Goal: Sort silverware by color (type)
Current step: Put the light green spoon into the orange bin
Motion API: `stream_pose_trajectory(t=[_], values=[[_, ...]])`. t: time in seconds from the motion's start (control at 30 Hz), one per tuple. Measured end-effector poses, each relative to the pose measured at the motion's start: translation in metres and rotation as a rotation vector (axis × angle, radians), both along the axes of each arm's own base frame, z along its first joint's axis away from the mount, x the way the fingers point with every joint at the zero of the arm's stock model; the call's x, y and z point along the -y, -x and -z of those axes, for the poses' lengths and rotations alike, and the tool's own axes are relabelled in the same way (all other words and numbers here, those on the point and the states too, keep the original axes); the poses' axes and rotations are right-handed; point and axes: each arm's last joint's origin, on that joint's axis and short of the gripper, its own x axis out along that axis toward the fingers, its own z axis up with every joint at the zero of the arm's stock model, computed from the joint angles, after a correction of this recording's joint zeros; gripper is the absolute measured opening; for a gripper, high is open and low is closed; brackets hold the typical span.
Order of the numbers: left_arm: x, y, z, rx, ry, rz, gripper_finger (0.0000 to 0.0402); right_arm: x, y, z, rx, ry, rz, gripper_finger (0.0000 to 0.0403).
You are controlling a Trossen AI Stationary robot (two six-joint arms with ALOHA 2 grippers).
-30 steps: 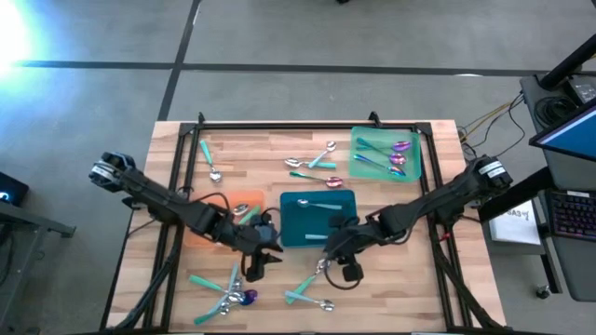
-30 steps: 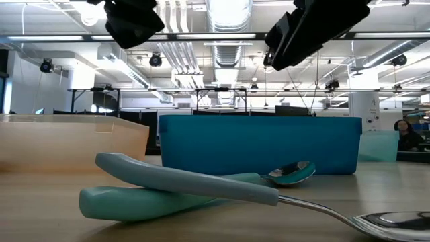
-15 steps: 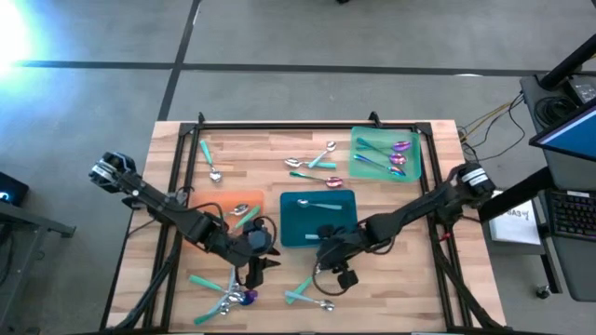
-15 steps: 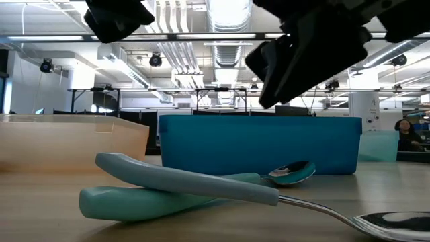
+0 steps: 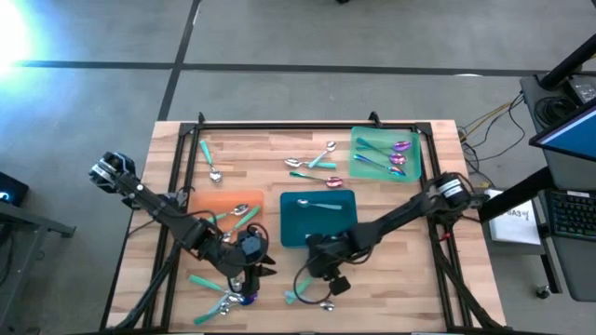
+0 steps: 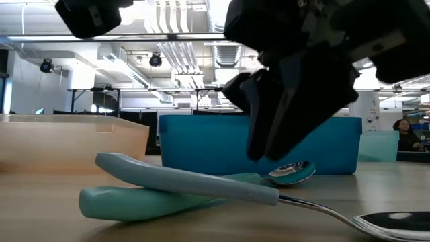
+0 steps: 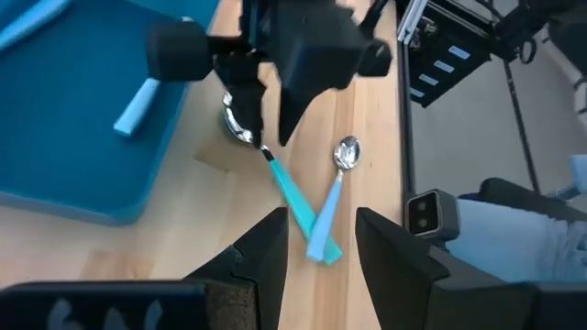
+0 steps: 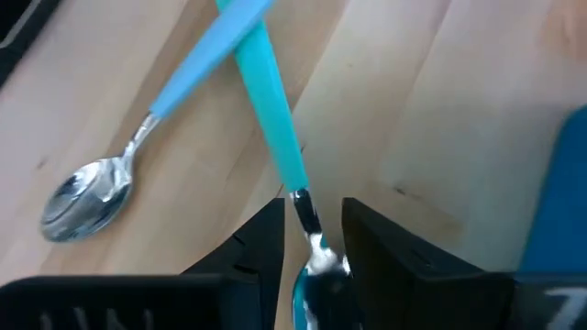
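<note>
Right wrist view shows the right claw (image 8: 310,240) part-open, its fingers straddling the steel neck of a teal-handled spoon (image 8: 275,137) that lies crossed with a second spoon (image 8: 138,147) on the desk (image 8: 440,119), apparently lined up for a pinch; nothing is held yet; the left claw (image 7: 316,243) hovers nearby, part-open and empty.

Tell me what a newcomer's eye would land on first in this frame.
Both arms crowd the table's near edge. The right tool straddles the metal neck of a teal-handled spoon that lies crossed with a second spoon just in front of the teal tray. The left tool hangs open close by, facing the same crossed pair, while iridescent silverware fills the green tray at the far right corner.
</note>
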Motion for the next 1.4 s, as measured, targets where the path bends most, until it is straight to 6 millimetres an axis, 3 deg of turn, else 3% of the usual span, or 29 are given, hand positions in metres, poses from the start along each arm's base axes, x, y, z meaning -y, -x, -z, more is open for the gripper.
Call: stream_pose_trajectory(t=[0.23,0.57,1.2,1.4], values=[[0.005,0.003,-0.001,0.017,0.01,-0.027,0.0114,-0.005,-0.012,0.009,-0.003,-0.003,-0.039,0.0114],[0.007,0.005,-0.001,0.015,0.014,-0.024,0.0113,-0.012,-0.021,0.022,-0.038,-0.051,-0.093,0.0096],[0.012,0.006,-0.003,0.031,0.036,-0.018,0.0114,-0.01,-0.016,0.015,-0.067,-0.038,-0.086,0.0026],[0.013,0.005,-0.01,0.049,0.042,-0.011,0.0113,-0.011,-0.018,-0.004,-0.09,-0.027,-0.091,0.0022]])
